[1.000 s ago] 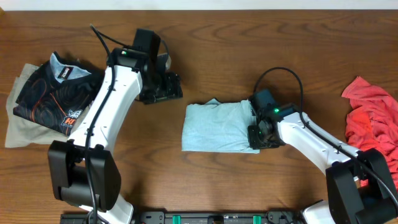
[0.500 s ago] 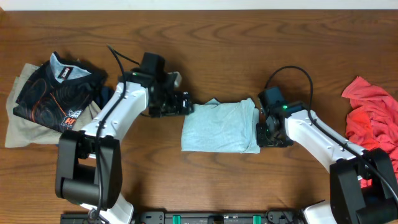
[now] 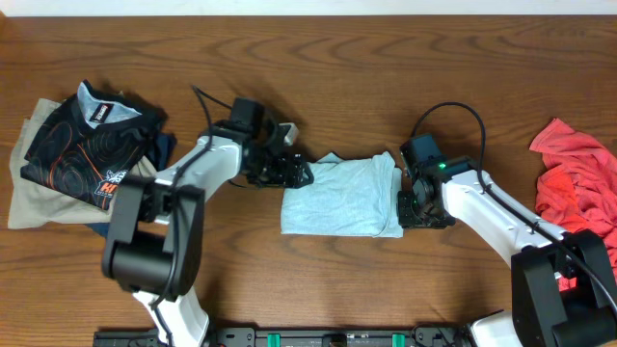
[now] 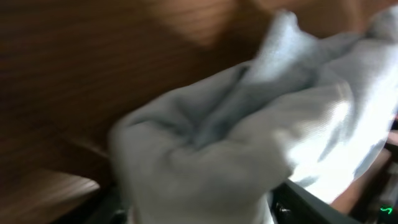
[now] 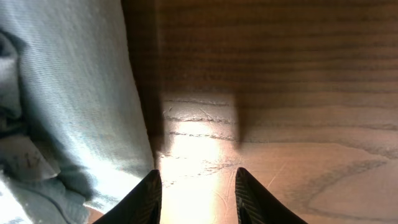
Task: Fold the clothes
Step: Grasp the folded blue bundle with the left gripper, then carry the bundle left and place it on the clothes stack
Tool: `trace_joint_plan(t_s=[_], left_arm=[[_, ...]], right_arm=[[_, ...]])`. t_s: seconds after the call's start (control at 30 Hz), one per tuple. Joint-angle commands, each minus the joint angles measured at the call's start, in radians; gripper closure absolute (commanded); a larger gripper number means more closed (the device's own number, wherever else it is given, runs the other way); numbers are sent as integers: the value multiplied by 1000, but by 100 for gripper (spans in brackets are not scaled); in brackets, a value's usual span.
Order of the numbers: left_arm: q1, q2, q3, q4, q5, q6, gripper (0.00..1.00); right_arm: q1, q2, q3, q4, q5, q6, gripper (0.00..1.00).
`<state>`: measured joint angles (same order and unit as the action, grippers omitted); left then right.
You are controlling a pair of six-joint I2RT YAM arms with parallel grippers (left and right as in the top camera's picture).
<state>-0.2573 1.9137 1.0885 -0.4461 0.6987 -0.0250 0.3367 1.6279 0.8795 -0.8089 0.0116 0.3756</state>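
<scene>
Since a second ago, brings the left fingers point(image 3: 297, 172) across the desk point(image 3: 337, 58) to the upper left corner of the folded blue-grey T-shirt point(image 3: 337, 198), mid-desk. Shows bunched cloth filling the left wrist view; cannot tell whether gripped. Holds the right fingers point(image 3: 411, 206) narrowly apart, empty, over bare wood just beside the shirt's right edge. Leaves the coral-red garment point(image 3: 578, 183) far right.

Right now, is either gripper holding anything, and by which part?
Right gripper: nothing, bare table between its open jaws. Left gripper: T-shirt bunched against it at one corner, but a closed grip cannot be told.
</scene>
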Motion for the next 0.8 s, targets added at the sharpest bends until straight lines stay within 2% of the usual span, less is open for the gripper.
trace_joint_plan(t_s=[0.0,0.03,0.13,0.17,0.3,0.43,0.63,0.77], left_arm=[[-44,51,-8,2,1,5,48],[-53,55,-8,3,1,5,55],[-75,55,-7,19,1,6,86],[-76,54,-6,29,0,5,92],[-55,51,26,28,-58,-12,94],[2,24,90,-17,-214,-56,94],[114,-72,229,-122,-537,-55,94],[196,-138,311,-129,-724,-54,94]], right_arm=[[-6,-1,8,-8,6,13,63],[-6,-1,8,-11,6,13,63],[-6,-1,8,-15,6,13,63],[-6,-1,8,-15,6,13,63],[-6,-1,8,-23,7,13,63],[-16,-1,8,-42,14,13,63],[-50,-1,8,-60,14,13,64],[-55,-1,8,-68,14,13,64]])
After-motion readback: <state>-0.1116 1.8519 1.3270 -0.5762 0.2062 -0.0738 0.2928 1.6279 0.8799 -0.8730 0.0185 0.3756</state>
